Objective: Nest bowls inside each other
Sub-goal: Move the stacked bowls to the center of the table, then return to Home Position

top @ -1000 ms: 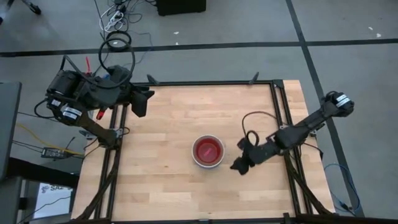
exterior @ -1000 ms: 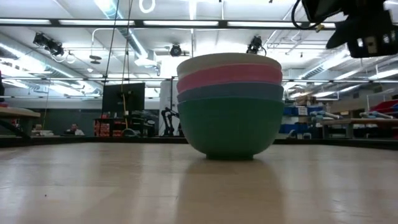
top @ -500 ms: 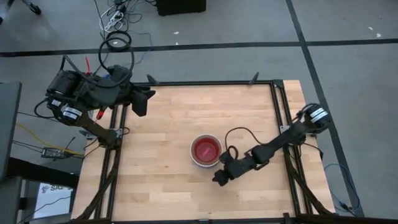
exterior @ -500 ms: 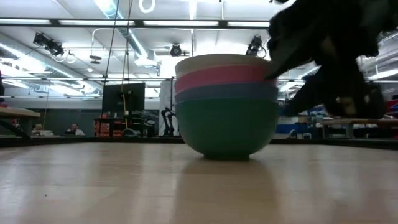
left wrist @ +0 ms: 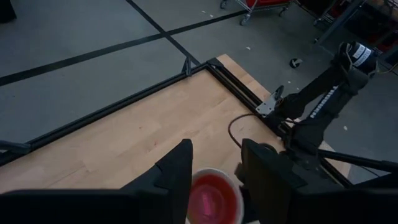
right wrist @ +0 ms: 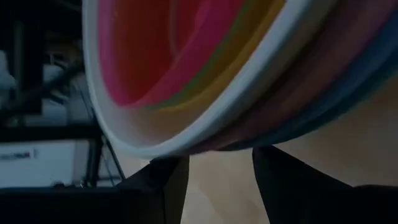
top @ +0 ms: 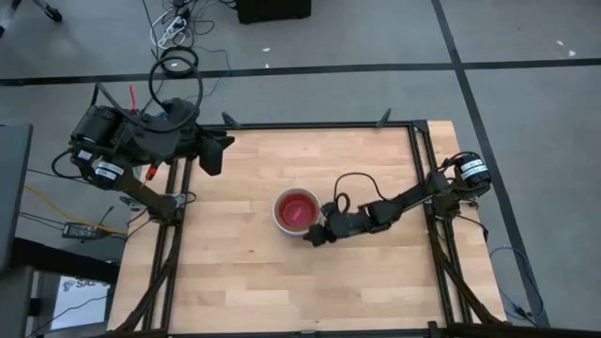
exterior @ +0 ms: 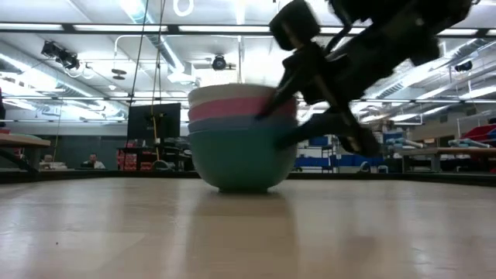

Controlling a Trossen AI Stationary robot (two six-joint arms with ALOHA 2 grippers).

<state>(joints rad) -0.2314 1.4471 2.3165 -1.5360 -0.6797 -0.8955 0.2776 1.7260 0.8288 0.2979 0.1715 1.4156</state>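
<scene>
The bowls stand nested in one stack (top: 296, 209) mid-table: teal at the bottom (exterior: 242, 163), then blue, pink and white, with red innermost (left wrist: 210, 198). The teal bowl's base rests on the wood. My right gripper (top: 315, 235) is low at the stack's near right side, open, with the stack's wall right ahead of its fingers (right wrist: 165, 171). My left gripper (top: 214, 155) hangs open and high over the table's far left corner, with nothing between its fingers (left wrist: 180, 168). My right gripper bears with its open fingers against the stack's outer wall (right wrist: 249, 140), on the side toward the table's right and near edges, below the white rim. The fingers come slanting down from the table's right. The stack stands upright on the table.
Black rails (top: 421, 160) frame the wooden table top on its left, right and far sides. Bare wood (top: 254, 282) lies all around the stack. Cables (top: 174, 33) lie on the floor beyond the far edge.
My right gripper has come down and gone toward the table's left edge, meeting the stack's side. The whole stack has slid along the table toward the left and far edges, staying upright and nested.
</scene>
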